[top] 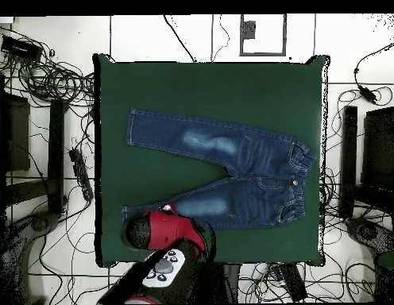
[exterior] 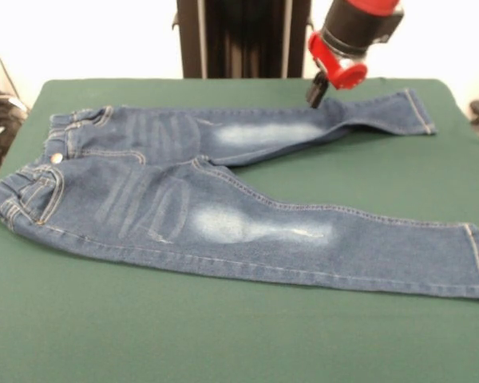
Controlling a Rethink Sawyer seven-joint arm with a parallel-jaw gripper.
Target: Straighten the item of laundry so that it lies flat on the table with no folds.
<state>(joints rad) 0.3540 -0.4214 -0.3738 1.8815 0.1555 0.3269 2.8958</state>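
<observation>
The dark blue jeans [exterior: 223, 215] lie spread on the green table [exterior: 223, 335]. In the front view the waistband is at the left and the two legs fan out to the right. Both thighs have faded whitish patches. The near leg lies flat and ends near the right table edge. The far leg has a slight crease near its cuff. My gripper [exterior: 318, 92] hangs from the red wrist, just above the lower part of the far leg, and holds nothing that I can see. In the overhead view the jeans [top: 232, 167] lie mid-table, and the red arm [top: 164, 230] covers the gripper.
The black pedestal [exterior: 239, 36] stands behind the table's far edge. Cables and dark equipment [top: 41, 143] surround the table on the floor. Green cloth [top: 208, 87] shows on all sides of the jeans.
</observation>
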